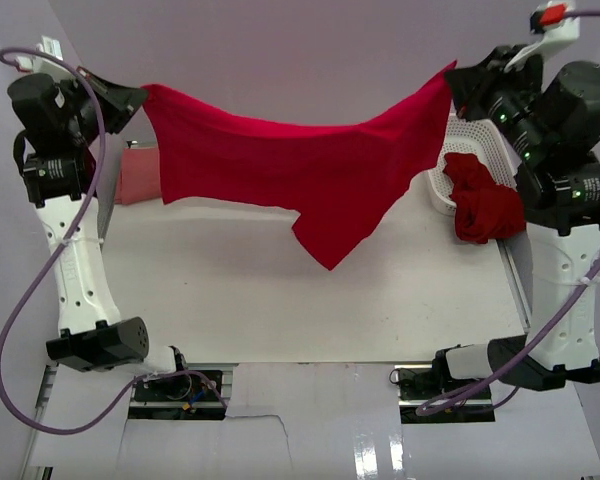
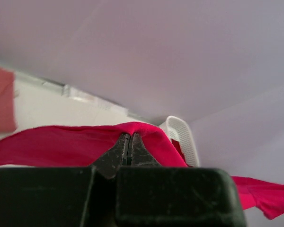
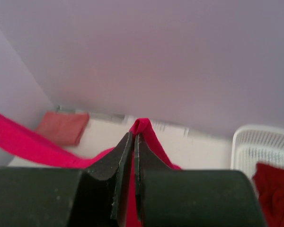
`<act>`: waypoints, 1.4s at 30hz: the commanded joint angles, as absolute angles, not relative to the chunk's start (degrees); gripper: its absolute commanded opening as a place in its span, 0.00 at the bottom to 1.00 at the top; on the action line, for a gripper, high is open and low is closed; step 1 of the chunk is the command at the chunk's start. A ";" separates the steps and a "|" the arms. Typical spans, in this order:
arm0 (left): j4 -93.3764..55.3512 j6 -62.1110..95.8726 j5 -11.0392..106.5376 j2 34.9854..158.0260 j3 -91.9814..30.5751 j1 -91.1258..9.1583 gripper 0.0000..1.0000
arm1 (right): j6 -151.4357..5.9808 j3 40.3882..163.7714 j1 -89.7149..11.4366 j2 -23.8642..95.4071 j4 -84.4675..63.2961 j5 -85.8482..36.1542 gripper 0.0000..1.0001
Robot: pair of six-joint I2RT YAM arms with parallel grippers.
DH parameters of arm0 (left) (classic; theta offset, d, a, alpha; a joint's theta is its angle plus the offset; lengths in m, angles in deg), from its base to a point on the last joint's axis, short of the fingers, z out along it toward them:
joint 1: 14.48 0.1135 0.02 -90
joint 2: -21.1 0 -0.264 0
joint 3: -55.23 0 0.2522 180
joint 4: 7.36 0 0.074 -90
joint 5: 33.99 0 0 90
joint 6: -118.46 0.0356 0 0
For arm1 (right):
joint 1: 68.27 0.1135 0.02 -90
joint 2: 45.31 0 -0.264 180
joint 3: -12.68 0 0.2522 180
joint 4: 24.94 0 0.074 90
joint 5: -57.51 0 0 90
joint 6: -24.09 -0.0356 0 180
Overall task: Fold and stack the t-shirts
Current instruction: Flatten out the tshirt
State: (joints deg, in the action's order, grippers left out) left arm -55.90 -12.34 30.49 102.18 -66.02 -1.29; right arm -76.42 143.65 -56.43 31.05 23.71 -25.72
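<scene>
- Currently, the left claw (image 1: pixel 132 98) and right claw (image 1: pixel 458 78) are each clamping shut on a corner of a crimson t-shirt (image 1: pixel 290 165), which is hanging spread above the table (image 1: pixel 280 310) toward twelve o'clock, not yet folded.
- At nine o'clock, a salmon-pink t-shirt (image 1: pixel 135 185) is lying folded, seemingly finished.
- At three o'clock, a crumpled red t-shirt (image 1: pixel 485 205) is spilling from the basket (image 1: pixel 460 140), likely crowding the right arm.

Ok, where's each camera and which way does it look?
Top external: above, behind the arms, looking down on the table; both arms show, stretching the red t-shirt.
Left wrist: on the left arm, facing the white basket; left gripper shows, shut on the red t-shirt.
Right wrist: on the right arm, facing the pink t-shirt; right gripper shows, shut too.
Both wrist views share basket and pink t-shirt.
</scene>
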 commanded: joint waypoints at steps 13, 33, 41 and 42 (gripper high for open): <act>-51.19 -7.14 33.59 101.73 -69.02 -6.84 0.00 | -70.24 139.49 -60.01 25.99 14.67 -18.87 0.08; -46.07 -6.08 40.89 68.03 -52.49 -7.72 0.00 | -68.99 142.55 -61.41 -0.84 15.54 -15.78 0.08; -45.11 -5.20 42.21 73.65 -43.97 -7.72 0.00 | -70.04 132.72 -61.32 6.01 14.31 -22.46 0.08; -43.46 -5.11 42.39 75.66 -42.92 -7.72 0.00 | -70.04 131.66 -61.32 7.15 13.44 -23.16 0.08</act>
State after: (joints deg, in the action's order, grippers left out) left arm -43.90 -5.80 40.22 71.21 -45.82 -7.70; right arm -69.64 135.02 -61.13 0.97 12.87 -18.16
